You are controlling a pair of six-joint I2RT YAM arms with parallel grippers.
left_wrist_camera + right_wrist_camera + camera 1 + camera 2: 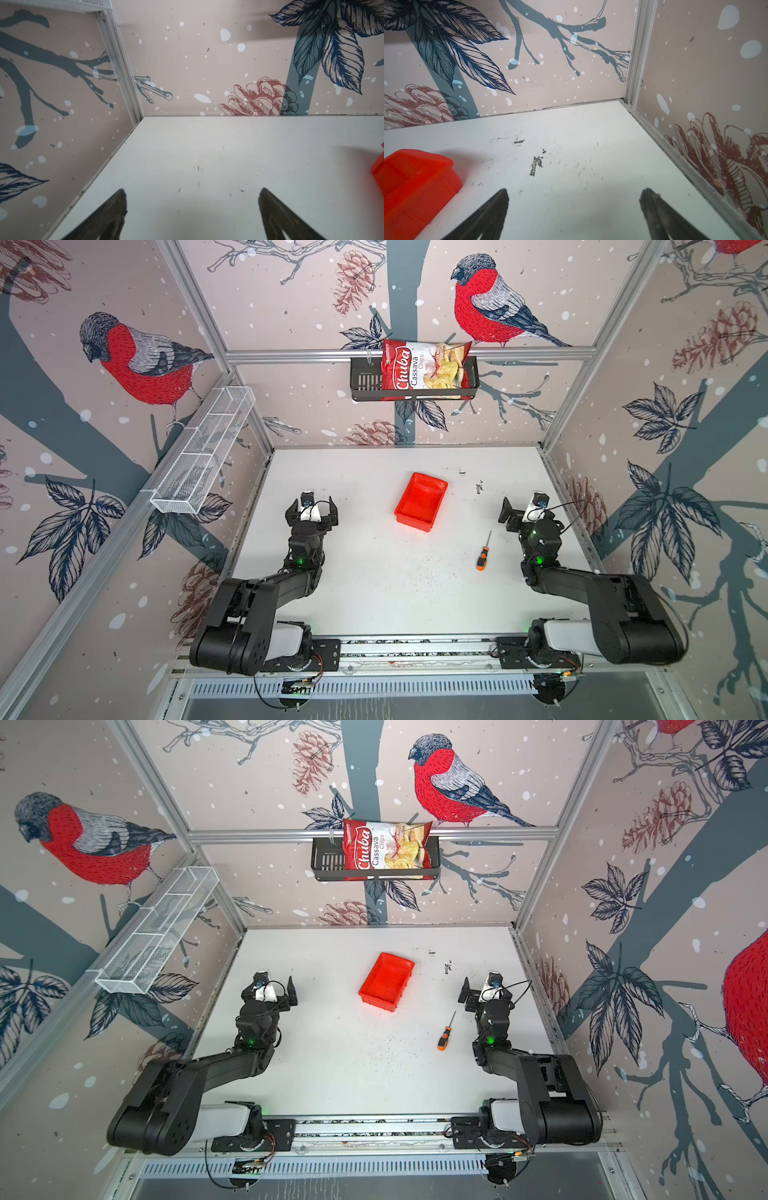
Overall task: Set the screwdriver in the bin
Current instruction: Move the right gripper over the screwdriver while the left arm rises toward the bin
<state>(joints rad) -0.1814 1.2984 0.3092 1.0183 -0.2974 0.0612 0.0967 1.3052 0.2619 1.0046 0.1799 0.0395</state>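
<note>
Nearest, a metal rail [415, 649] along the front edge of the worktop [374, 580] carries the bases of both arms, which reach away over the white surface. Just left of the right arm [582, 585], the screwdriver [483, 553] lies flat on the worktop in both top views. Its orange-and-black handle is toward the front, and its thin shaft points toward the back, leaning slightly right. It lies outside the bin, well apart from it, and neither tool touches it.

A little farther back, the left tool [312, 508] hangs over the left side of the worktop, released, its jaws spread wide. The left wrist view shows bare worktop between its two dark fingers [112, 214]. The right tool [524, 510] is level with it on the right side, likewise released, with only scuffed worktop between its fingers in the right wrist view. It is beyond the screwdriver's tip and to the right.

Farther back, near the middle, sits the bin [419, 499], a red tray turned at an angle, between the two tools and somewhat closer to the back wall. Dark scuff marks [478, 488] lie to its right. On the back wall a black basket [365, 381] holds a bag of chips [419, 369]. A white wire basket [203, 452] hangs on the left wall.
</note>
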